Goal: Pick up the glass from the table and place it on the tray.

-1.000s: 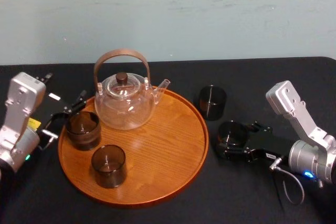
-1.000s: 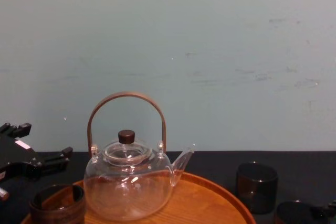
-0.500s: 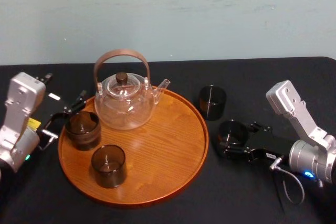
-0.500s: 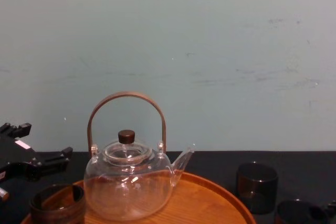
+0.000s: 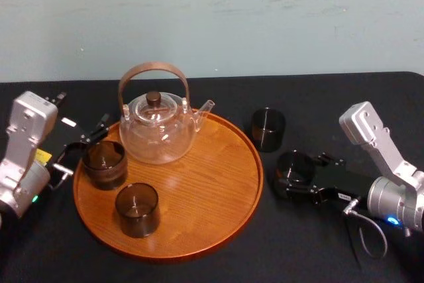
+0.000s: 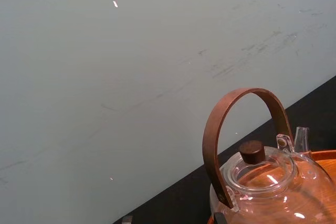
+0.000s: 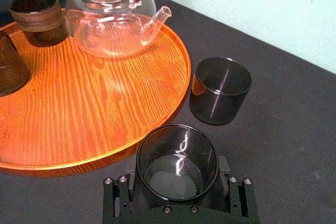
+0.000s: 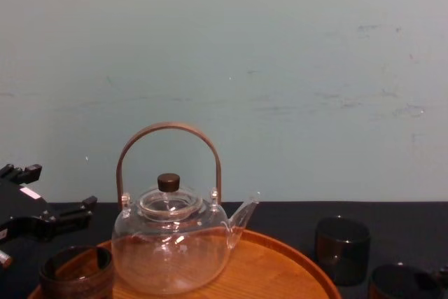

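Jaws: we see the right pair closed in against both sides of the glass (image 7: 177, 156), holding it; the left pair stand wide apart with nothing between them
Right gripper: the right gripper (image 5: 296, 177) sits low over the tabletop (image 5: 331, 97), just off the right rim of the tray (image 5: 218, 183)
Glass: it is held outside the tray, near its rim but not over it; we cannot tell whether its base rests on the cloth or hangs just above it
Change on the right: against the frame a second ago, the right arm's grey wrist housing has slid a little toward the right edge of the head view, while the glass has barely moved from its spot
Left gripper: the left gripper (image 5: 83, 149) is at the tray's left rim, beside the ribbed cup (image 5: 104, 162), and we find it just where it was a second ago
Second glass: the second glass (image 5: 267, 128) stands upright on the tabletop behind the held one, apart from it and near the tray's rim, unmoved
Tray load: the teapot (image 5: 158, 127) at the back, the ribbed cup at the left and the dark cup (image 5: 137, 209) toward the front all sit as before
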`<state>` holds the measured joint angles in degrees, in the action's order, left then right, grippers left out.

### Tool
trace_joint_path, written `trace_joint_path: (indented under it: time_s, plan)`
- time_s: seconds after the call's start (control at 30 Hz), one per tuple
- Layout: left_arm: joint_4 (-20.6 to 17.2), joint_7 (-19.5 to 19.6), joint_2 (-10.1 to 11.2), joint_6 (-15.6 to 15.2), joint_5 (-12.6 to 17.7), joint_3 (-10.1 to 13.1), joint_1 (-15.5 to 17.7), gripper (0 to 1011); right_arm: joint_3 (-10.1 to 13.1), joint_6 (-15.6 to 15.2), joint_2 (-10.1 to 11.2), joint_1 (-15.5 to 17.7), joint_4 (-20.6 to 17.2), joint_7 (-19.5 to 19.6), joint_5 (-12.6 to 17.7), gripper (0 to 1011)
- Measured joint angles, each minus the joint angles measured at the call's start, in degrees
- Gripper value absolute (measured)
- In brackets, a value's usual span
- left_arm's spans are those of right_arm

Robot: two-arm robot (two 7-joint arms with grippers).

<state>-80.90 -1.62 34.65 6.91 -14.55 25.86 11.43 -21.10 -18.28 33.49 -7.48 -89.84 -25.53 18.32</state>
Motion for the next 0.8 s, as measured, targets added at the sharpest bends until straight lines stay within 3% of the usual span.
trace_joint_path:
  time_s: [0.5,0.8]
  plan:
    - [0.0,0.0,0.0,0.0,0.0,0.0,0.0,1001,0.8,1.1,2.8,1.1,-6.0,-2.3,2.6,899]
    - [0.0,0.0,0.0,0.0,0.0,0.0,0.0,1001,-2.3,1.5,2.1,-1.0,-7.8,-3.2,2.6,899]
